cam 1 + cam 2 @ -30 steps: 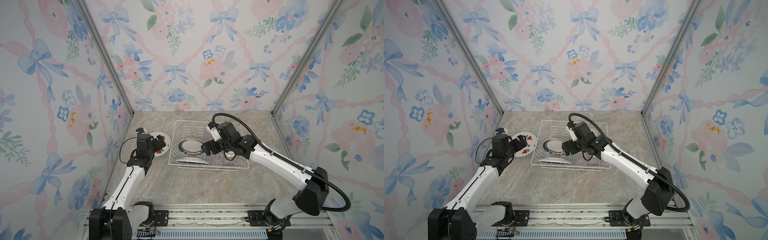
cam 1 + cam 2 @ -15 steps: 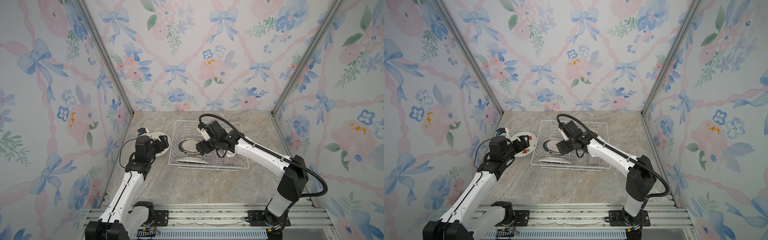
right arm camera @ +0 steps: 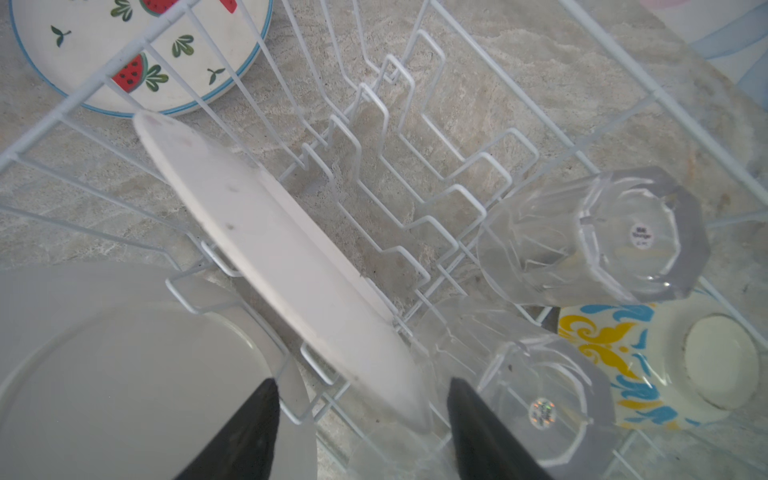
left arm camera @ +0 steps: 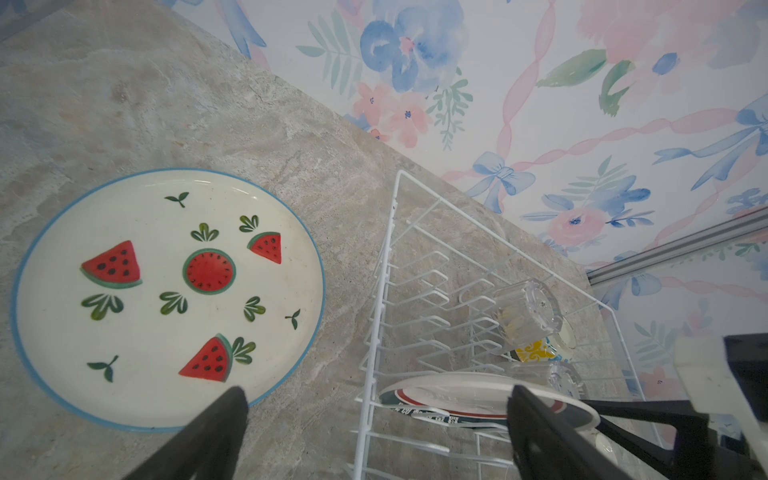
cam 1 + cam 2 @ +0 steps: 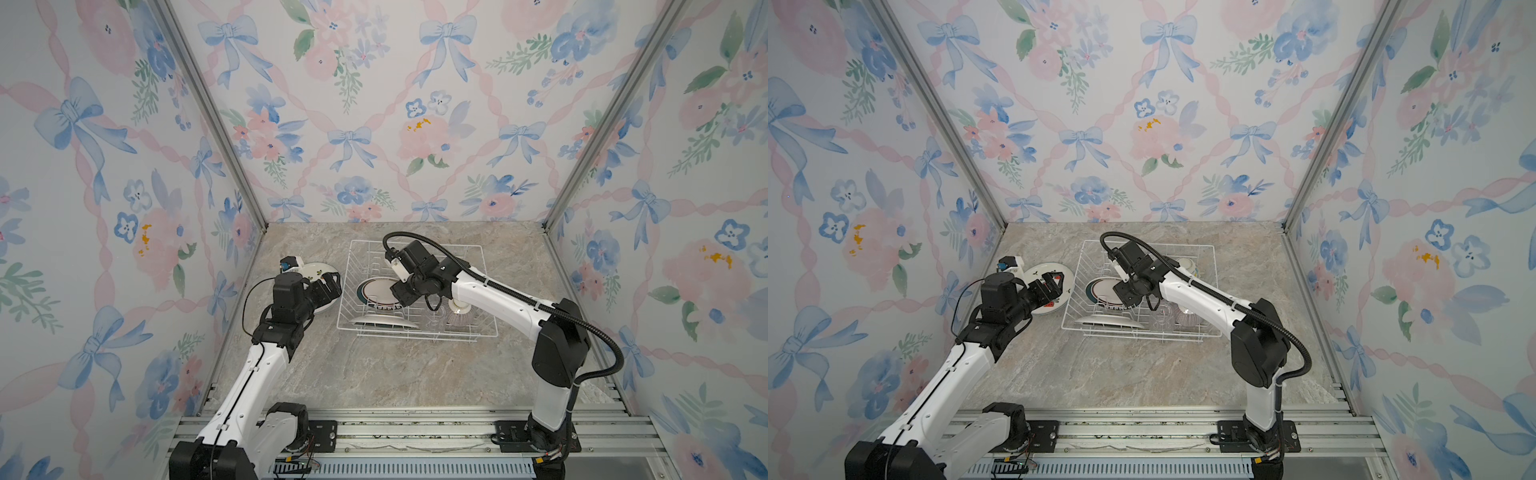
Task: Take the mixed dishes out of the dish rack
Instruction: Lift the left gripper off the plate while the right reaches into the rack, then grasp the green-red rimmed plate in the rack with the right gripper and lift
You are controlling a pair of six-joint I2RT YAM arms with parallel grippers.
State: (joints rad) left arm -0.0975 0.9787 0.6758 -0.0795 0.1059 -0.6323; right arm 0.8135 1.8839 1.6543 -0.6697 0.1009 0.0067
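Straddling upright round teal-brown-rimmed ceramic plate (image 3: 270, 241) at left end of white wire dish rack (image 5: 415, 243) with right gripper (image 3: 361, 384), half-spread. Hovering left gripper (image 4: 376, 392), spread wide, over round watermelon-print ceramic plate (image 4: 166, 299) near marble table (image 5: 374, 374) left edge.

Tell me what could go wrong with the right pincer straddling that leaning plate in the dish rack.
1. The right pincer straddles only the rim of the leaning plate; such a thin edge grip might let it swing or slip when lifted.
2. A clear glass cup lies close beside that rim; the nearer finger could knock it.
3. The plate stands between dish rack prongs; an angled lift may snag the wire.
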